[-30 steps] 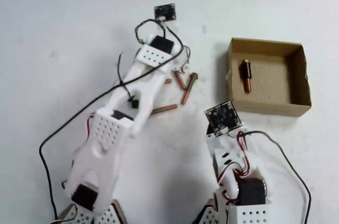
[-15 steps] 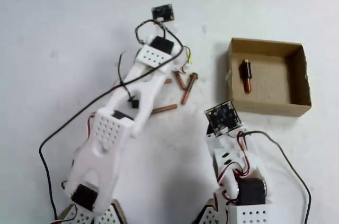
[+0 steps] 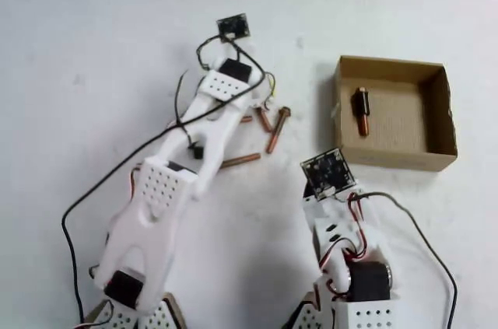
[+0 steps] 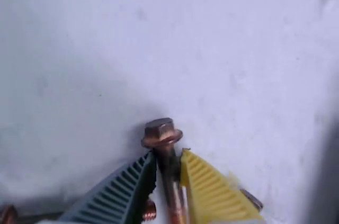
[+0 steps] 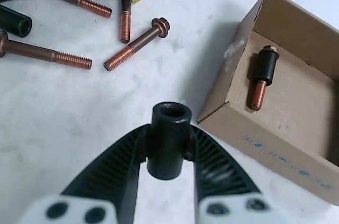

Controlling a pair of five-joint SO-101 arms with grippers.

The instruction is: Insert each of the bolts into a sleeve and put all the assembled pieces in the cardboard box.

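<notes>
You're at the mating step: your left gripper is clamped on a copper bolt beside the loose bolts, your right gripper pinches a black sleeve upright near the cardboard box, so next line the bolt's tip up with the sleeve's opening.

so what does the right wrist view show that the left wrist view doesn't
Only the right wrist view: the right tool gripping a black sleeve, the cardboard box with one assembled piece inside, and spare sleeves. Only the left wrist view: a close look at its fingers clamping the shank right behind the bolt head. Both: the left tool holding a bolt, other bolts nearby, the white table.
</notes>
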